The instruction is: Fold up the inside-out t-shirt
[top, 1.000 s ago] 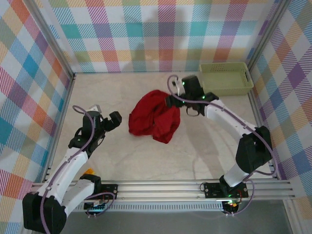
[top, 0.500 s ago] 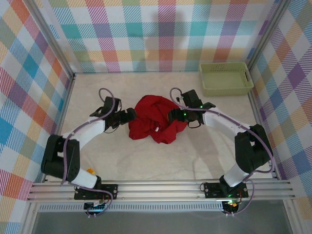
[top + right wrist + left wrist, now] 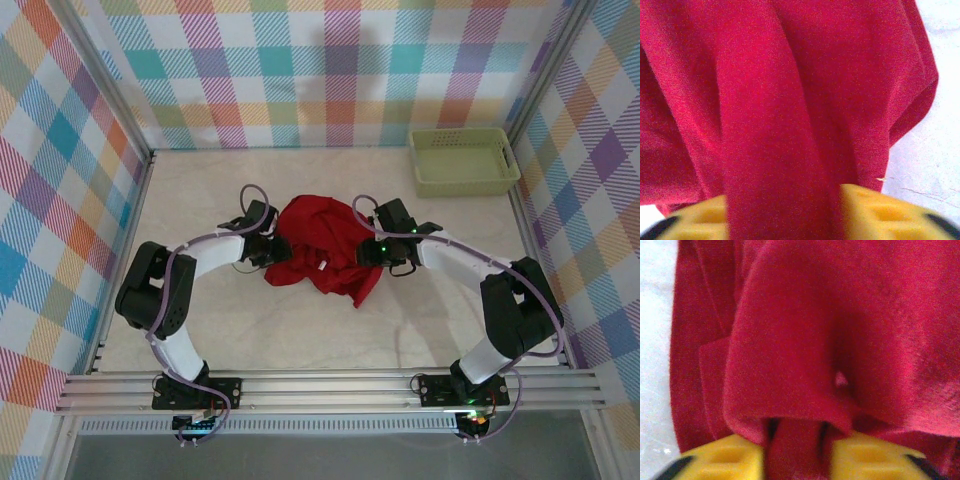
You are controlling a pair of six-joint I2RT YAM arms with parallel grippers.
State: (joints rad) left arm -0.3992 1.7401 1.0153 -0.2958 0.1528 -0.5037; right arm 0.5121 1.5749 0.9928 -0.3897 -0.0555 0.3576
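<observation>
A crumpled deep-red soft cloth t-shirt [image 3: 322,240] lay on the pale bench [image 3: 300,330]; left jaws and right jaws were each closing on its folds.

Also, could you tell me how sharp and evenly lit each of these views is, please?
Top external: sharp, evenly lit, shadows faint around the t-shirt on the table. Left wrist: cloth too close, soft; yellow fingers blurred. Right wrist: equally soft, fingers blurred, table glaringly pale at right.

The left arm [image 3: 205,258] and right arm [image 3: 455,258] are extending inward. The left end effector [image 3: 271,243] and right end effector [image 3: 369,250] are each closing yellow fingers on a t-shirt [image 3: 320,232] fold.
</observation>
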